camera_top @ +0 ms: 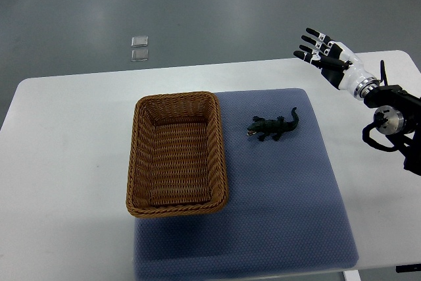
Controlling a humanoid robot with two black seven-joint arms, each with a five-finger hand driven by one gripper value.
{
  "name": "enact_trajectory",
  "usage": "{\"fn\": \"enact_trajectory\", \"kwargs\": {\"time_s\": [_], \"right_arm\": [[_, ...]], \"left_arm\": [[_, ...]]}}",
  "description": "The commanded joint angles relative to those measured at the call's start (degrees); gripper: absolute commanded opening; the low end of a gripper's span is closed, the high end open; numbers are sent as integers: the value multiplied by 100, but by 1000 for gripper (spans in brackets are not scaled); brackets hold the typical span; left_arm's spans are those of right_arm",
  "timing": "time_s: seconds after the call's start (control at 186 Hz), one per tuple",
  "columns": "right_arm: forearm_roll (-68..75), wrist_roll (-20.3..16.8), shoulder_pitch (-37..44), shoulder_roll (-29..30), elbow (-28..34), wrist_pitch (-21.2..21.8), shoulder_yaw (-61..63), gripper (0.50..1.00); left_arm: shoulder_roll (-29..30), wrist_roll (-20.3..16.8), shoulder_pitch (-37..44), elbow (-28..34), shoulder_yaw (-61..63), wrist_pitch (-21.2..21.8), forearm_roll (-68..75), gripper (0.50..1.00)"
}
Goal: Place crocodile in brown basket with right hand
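At the upper right of the frame, the right hand (pixel 322 52) hovers with fingers spread, holding nothing. Lower left of it, the crocodile (pixel 273 127) lies on a blue mat (pixel 283 195), just beside the brown basket (pixel 176 154).

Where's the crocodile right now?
In the top view the crocodile lies on the blue mat, just right of the brown basket and apart from it, untouched by the right hand.
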Motion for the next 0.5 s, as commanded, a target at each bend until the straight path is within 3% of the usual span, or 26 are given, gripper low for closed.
{"fn": "enact_trajectory", "kwargs": {"time_s": [0.0, 0.29, 0.495], "right_arm": [[0, 0, 1, 0, 0, 11, 0, 928], [-35, 9, 10, -26, -9, 11, -26, 928], [-791, 26, 106, -44, 0, 275, -26, 928]], "left_arm": [[0, 7, 0, 0, 1, 0, -1, 1000], [0, 7, 0, 0, 1, 0, -1, 1000], [0, -2, 0, 0, 1, 0, -1, 1000]]}}
